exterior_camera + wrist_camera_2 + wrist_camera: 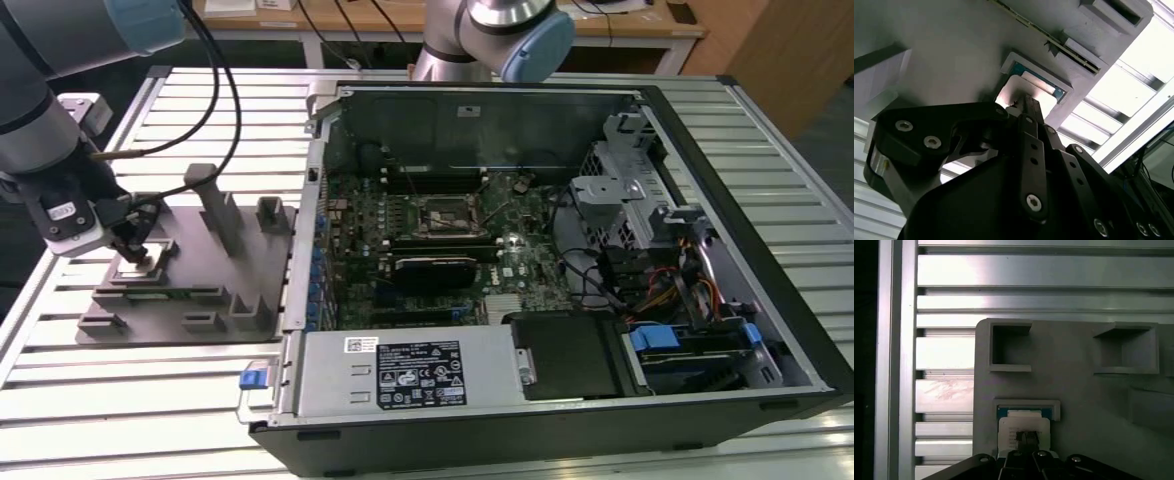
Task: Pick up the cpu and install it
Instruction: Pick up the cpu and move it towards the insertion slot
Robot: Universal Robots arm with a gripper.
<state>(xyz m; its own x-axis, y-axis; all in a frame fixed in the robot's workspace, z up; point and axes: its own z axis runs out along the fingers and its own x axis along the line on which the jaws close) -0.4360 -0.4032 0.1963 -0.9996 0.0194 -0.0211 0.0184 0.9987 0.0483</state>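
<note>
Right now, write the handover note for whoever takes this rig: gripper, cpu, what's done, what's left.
Gripper: down at the cpu, tip over its silvery top plate in both wrist views; whether it has a grasp cannot be told.
Cpu: lies flat in its pocket on the grey fixture tray, at the exterior view's left, beside the open computer case.
Done: gripper positioned at the cpu.
Left: cpu not yet lifted from the tray and not yet in the motherboard socket.
</note>
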